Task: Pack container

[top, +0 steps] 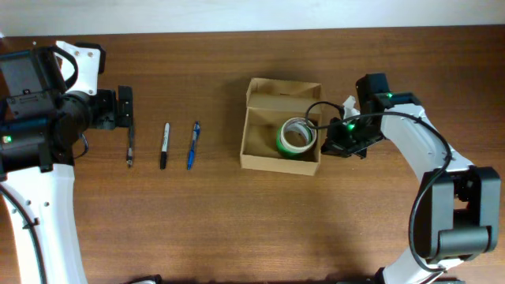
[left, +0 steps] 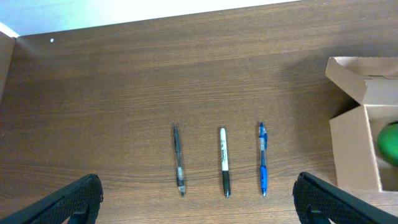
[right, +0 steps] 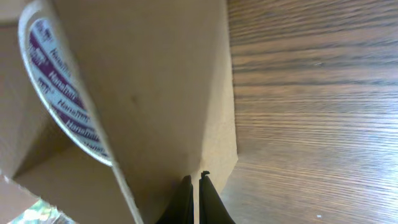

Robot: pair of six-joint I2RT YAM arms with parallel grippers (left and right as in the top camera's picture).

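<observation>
The tan cardboard container (top: 254, 130) stands open at mid-table, its lid flap folded back. A green tape roll (top: 297, 137) lies inside; the right wrist view shows its white and purple printed core (right: 59, 93). My right gripper (top: 330, 142) is at the box's right wall, its jaws (right: 194, 182) closed on nothing. My left gripper (top: 125, 108) is open and empty, hovering (left: 198, 190) over a row of pens left of the box (left: 354, 149).
Three items lie side by side left of the box: a black pen (top: 129, 147), a black-and-white marker (top: 165, 145) and a blue pen (top: 192, 144). They also show in the left wrist view (left: 179, 160), (left: 224, 163), (left: 262, 158).
</observation>
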